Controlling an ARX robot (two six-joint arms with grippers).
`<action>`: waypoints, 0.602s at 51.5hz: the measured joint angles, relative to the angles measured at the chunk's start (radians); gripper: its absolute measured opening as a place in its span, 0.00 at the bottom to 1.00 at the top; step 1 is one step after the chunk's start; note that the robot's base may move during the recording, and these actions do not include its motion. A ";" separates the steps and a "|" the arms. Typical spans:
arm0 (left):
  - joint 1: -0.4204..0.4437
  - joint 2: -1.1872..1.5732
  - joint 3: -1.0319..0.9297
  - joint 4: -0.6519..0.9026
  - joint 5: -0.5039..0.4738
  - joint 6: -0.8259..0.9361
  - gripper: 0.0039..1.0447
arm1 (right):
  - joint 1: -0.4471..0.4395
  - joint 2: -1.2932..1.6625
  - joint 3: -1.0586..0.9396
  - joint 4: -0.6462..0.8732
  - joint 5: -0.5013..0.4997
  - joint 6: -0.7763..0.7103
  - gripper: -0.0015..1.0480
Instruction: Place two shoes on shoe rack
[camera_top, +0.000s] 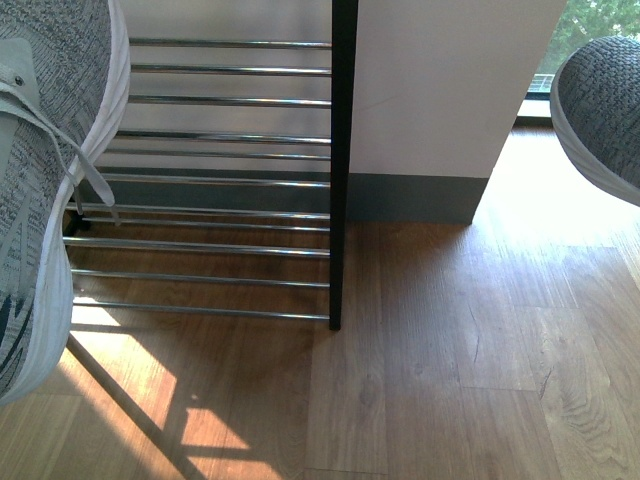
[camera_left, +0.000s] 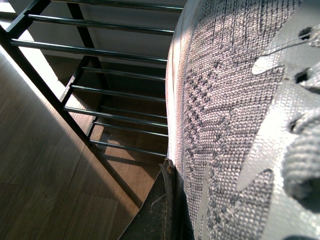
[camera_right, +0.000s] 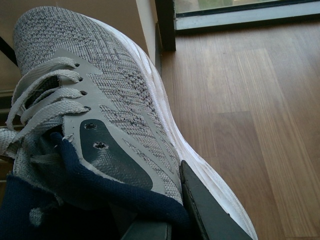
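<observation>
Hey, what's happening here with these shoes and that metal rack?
A two-armed robot is putting grey knit sneakers away. Its left arm's jaws hold one sneaker up in front of the shoe rack; its right arm's jaws hold the other sneaker off to the rack's right, above the wooden floor. Neither shoe rests on the rods yet.

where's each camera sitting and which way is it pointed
Front: on the body, facing down at shoe rack and floor; no arm, just left sneaker and right sneaker.
Left wrist: along the left sneaker toward the rack; left finger shows.
Right wrist: along the right sneaker toward floor, window; right finger shows.
Shared: front and left wrist see the rack.
</observation>
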 joint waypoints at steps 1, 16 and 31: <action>0.000 0.000 0.000 0.000 0.001 0.000 0.05 | 0.000 0.000 0.000 0.000 0.000 0.000 0.01; 0.000 0.000 -0.001 -0.001 0.003 0.000 0.05 | 0.000 0.001 0.000 0.000 0.002 0.000 0.01; 0.000 0.000 -0.001 -0.001 0.002 0.000 0.05 | 0.000 0.001 0.000 0.000 0.002 0.000 0.01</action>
